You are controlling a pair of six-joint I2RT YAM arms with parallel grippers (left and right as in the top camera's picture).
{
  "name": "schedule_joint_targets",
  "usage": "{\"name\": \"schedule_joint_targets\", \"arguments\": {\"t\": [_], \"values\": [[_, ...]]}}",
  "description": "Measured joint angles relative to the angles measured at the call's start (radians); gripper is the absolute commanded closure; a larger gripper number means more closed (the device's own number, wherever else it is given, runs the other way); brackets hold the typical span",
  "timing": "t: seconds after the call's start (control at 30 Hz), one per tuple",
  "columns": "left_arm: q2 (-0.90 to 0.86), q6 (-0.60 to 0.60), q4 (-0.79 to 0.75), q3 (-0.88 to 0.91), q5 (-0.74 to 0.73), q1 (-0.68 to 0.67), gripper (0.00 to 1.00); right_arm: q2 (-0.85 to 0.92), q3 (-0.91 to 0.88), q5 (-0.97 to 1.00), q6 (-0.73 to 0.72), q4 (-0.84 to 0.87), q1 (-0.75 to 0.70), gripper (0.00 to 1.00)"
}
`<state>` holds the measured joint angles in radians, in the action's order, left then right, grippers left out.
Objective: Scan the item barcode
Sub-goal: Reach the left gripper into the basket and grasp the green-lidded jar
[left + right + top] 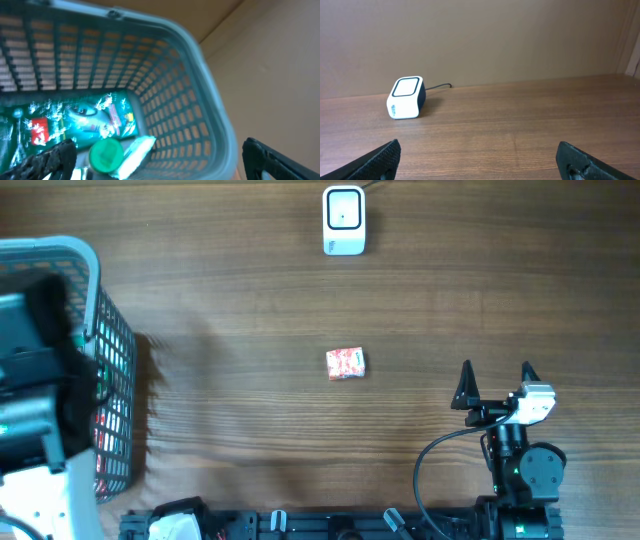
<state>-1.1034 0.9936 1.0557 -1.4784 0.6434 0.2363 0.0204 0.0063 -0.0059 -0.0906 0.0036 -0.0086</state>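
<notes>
Seen from overhead, a red-and-white packet (pixel 346 363) lies mid-worktop (pixel 230 300), well apart from the white barcode scanner (pixel 344 220) at the far edge, with the right gripper (pixel 497 370) well to the right of it, jaws apart. At the left wrist, the left gripper (pixel 157 152) hangs with jaws wide apart over a grey basket (pixel 200 100) holding a teal packet (pixel 75 120) and a green cap (pixel 106 154). The right wrist view faces the barcode scanner across bare wood, nothing between the jaws.
</notes>
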Motion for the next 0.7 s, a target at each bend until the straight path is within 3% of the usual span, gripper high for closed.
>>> {"name": "schedule_joint_targets", "arguments": {"t": [0.13,0.23,0.33,0.43,0.7], "values": [[-0.104,-0.031,0.046,-0.003,-0.254,0.262,0.0,0.0,0.0,0.0,0.0,0.0,0.0,0.0],[-0.28,-0.048,0.109,-0.002,-0.413,0.37,0.0,0.0,0.0,0.0,0.0,0.0,0.0,0.0],[-0.484,-0.057,0.158,0.0,-0.528,0.399,0.0,0.0,0.0,0.0,0.0,0.0,0.0,0.0],[-0.583,-0.061,0.176,0.0,-0.553,0.39,0.0,0.0,0.0,0.0,0.0,0.0,0.0,0.0],[-0.652,-0.064,0.195,0.006,-0.567,0.374,0.0,0.0,0.0,0.0,0.0,0.0,0.0,0.0]]}}
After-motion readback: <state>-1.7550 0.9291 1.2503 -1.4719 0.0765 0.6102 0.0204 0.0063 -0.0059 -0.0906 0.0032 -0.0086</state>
